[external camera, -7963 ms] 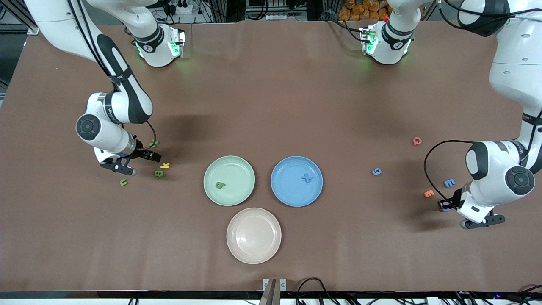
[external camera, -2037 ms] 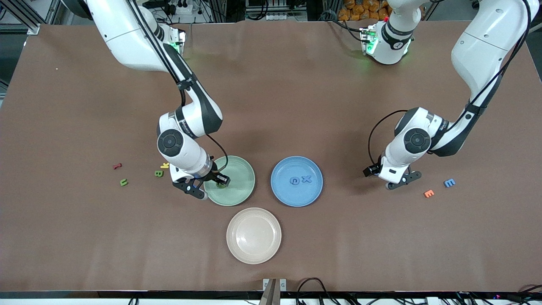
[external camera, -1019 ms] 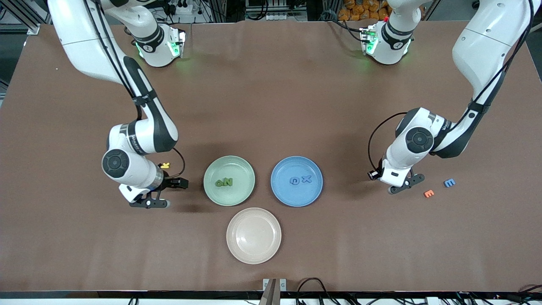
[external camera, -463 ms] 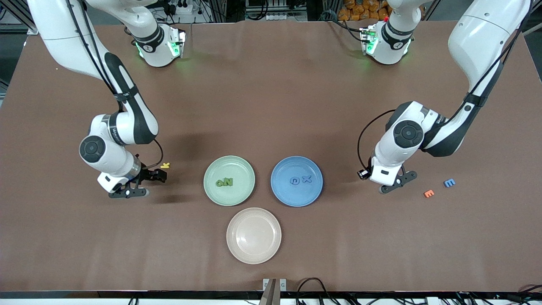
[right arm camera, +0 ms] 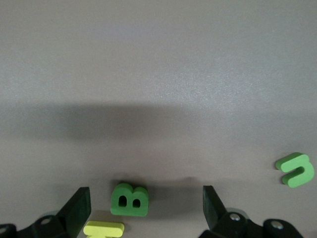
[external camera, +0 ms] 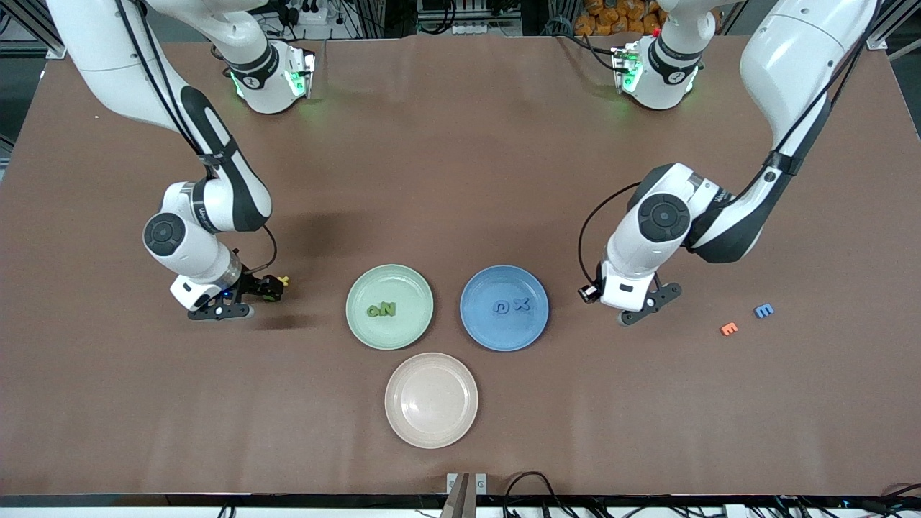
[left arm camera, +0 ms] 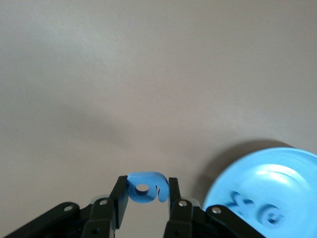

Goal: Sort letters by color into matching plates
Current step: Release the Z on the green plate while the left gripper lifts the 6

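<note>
My left gripper is shut on a blue letter; in the front view this gripper hangs over the table beside the blue plate, toward the left arm's end. That blue plate holds two blue letters. The green plate holds two green letters. My right gripper is open above a green B, with a yellow letter beside it and another green letter farther off. In the front view the right gripper is toward the right arm's end.
A beige plate lies nearer the front camera than the two coloured plates. An orange E and a blue E lie toward the left arm's end. A yellow letter shows beside the right hand.
The left gripper has carried the blue letter closer to the blue plate. The right gripper, open, has left the green plate and moved over the green B.
</note>
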